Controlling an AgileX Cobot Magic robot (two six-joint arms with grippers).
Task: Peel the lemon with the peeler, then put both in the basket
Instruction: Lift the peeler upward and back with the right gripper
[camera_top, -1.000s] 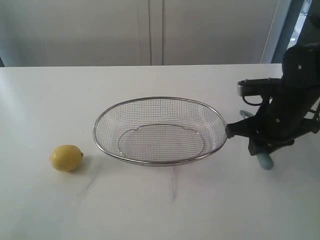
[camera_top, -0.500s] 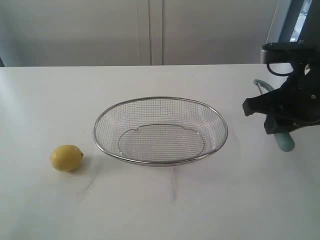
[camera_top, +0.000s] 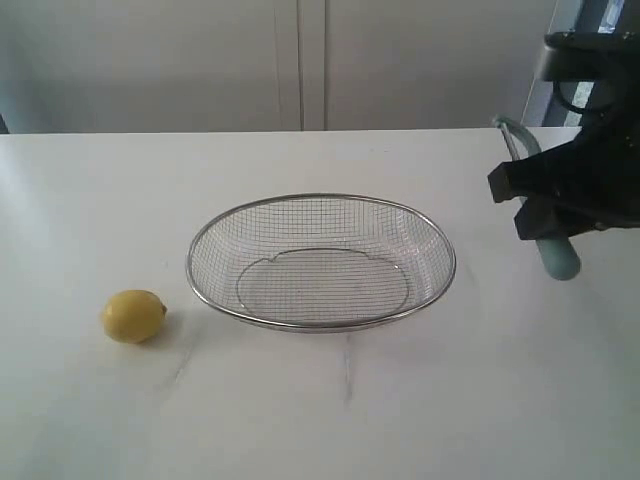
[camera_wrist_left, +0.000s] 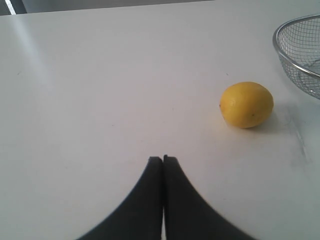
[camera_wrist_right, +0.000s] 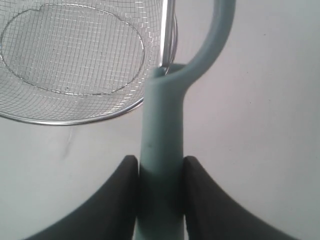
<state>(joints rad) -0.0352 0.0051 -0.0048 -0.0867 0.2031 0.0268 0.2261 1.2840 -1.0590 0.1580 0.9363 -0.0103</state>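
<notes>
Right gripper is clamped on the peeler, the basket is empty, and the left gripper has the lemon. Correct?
Not the last part. The left wrist view shows the left gripper shut on nothing, with the lemon lying on the table apart from it. The rest stands: the right gripper is clamped on the peeler and the basket is empty.

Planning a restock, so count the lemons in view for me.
1. The lemon lies on the table, to the left of the basket in the exterior view and apart from it. The see-through mesh basket holds none, and nothing in view could hide another.
</notes>
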